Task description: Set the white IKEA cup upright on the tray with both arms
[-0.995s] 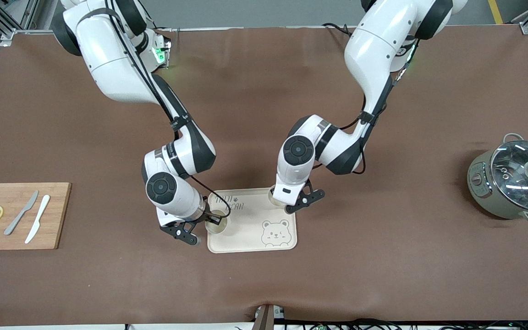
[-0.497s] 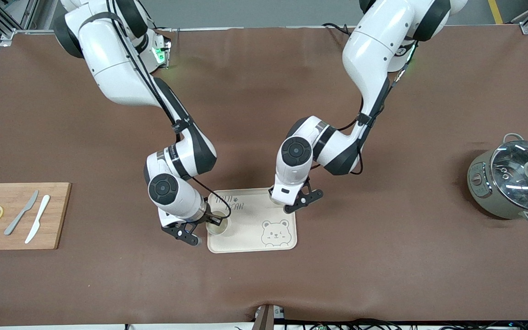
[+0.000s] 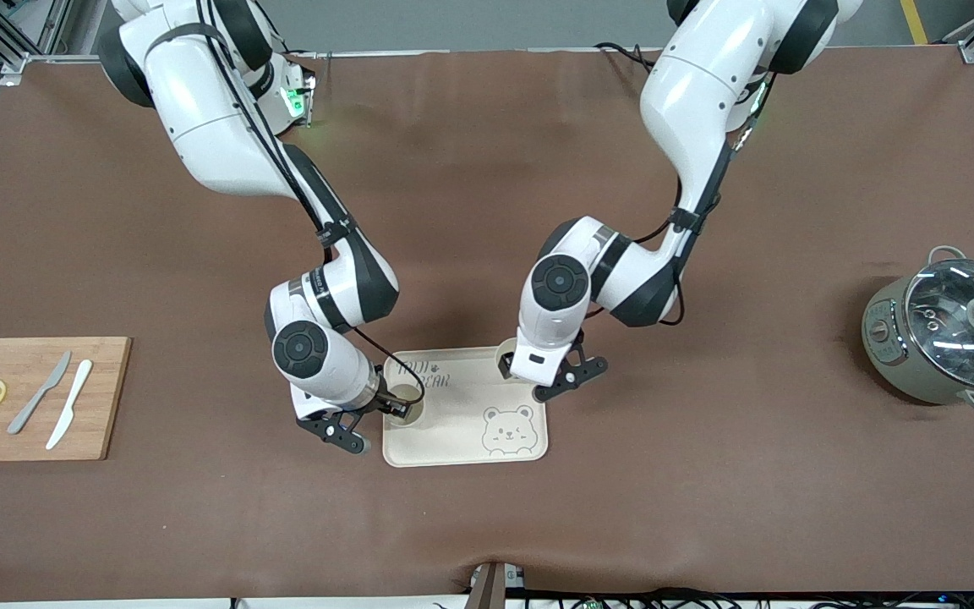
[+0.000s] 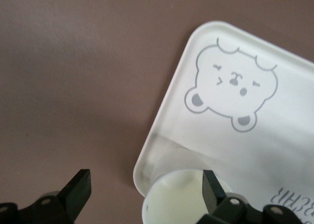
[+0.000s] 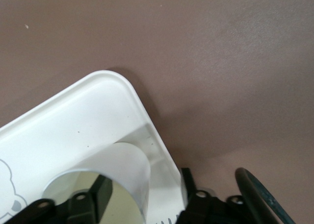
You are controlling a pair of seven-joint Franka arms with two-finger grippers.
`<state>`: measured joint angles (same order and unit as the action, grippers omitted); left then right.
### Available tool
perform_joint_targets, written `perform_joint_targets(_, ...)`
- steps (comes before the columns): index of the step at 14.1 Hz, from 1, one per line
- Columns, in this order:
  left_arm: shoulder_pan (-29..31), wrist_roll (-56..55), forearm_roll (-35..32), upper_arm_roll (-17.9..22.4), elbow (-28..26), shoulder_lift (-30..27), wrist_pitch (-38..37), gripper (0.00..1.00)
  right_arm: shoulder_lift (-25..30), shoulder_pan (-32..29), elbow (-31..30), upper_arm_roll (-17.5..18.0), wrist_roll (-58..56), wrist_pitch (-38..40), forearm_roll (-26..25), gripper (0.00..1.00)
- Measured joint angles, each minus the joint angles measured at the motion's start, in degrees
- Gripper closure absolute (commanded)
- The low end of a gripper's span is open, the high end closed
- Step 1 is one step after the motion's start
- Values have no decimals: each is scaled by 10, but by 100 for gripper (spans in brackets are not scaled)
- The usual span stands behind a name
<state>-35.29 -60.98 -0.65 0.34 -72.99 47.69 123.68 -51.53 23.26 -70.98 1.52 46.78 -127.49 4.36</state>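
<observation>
The cream tray (image 3: 470, 427) with bear drawing lies mid-table. Two white cups stand upright on it. One cup (image 3: 413, 396) is by the tray's edge toward the right arm's end. My right gripper (image 3: 373, 420) is open, one finger inside this cup and one outside over the rim; the right wrist view shows the gripper (image 5: 145, 180), cup (image 5: 125, 160) and tray (image 5: 73, 121). The other cup (image 3: 505, 349) stands in the farther corner toward the left arm's end. My left gripper (image 3: 538, 376) is open over it; the left wrist view shows the gripper (image 4: 145, 182), cup (image 4: 176, 199) and tray (image 4: 274, 136).
A wooden cutting board (image 3: 98, 397) with two lemon slices and two knives lies at the right arm's end. A grey-green pot (image 3: 943, 338) with a glass lid stands at the left arm's end. Brown mat covers the table.
My left gripper has shifted a little toward the left arm's end, uncovering more of its cup. The right gripper has barely moved. Both cups stay on the tray.
</observation>
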Motion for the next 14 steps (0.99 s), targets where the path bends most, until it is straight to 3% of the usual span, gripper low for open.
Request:
perform_joint_targets(3,9,30,0,17,3,-24,-43,0,6,0,7,0,-2,16,0,0)
perform_joint_targets(6,14,51,0,29,5,-52,-72,0,40,0,22,-1,-14,105,0,0)
perform_joint_targets(14,104,251,0,34,6,-122,-144,0,268,-44,31,-6,-132,425,1,0)
